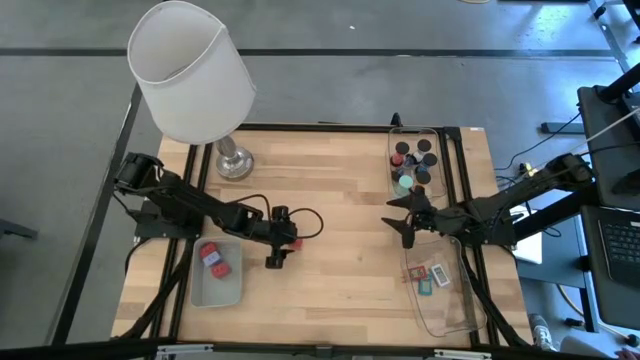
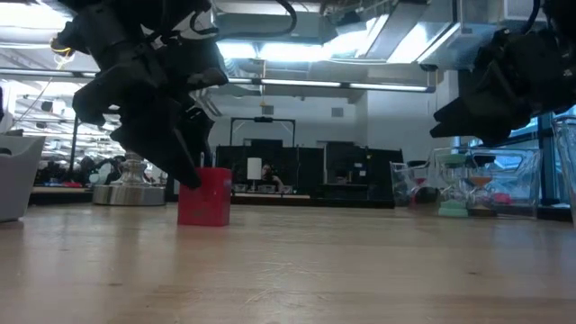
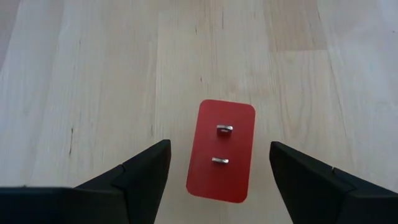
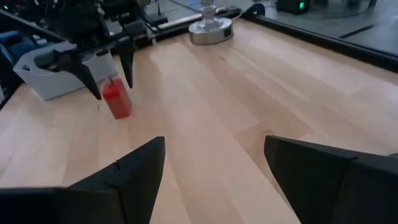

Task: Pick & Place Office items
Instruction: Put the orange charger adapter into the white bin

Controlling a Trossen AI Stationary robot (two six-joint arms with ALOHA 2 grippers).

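Observation:
A small red block [image 3: 221, 151] with two metal prongs on its top face stands on the wood table, about mid-table [image 1: 293, 243]. My left gripper [image 3: 219, 146] hovers over it, open, one finger on each side and a gap at both; the right wrist view shows the same block [image 4: 116, 101] below those fingers. More red blocks and a blue piece lie in the frosted tray [image 1: 217, 290]. Dark cylinders and a teal one [image 1: 404, 183] sit in the far clear tray [image 1: 437, 132]. Flat pieces lie in the near clear tray [image 1: 455, 318]. My right gripper [image 1: 398, 220] waits open, right of centre.
The white-shaded lamp [image 1: 195, 70] stands on its metal base [image 1: 233, 162] at the far left and overhangs that corner. Bare wood [image 1: 340, 270] lies between the two arms. A black frame [image 1: 460, 170] borders the table on its right side.

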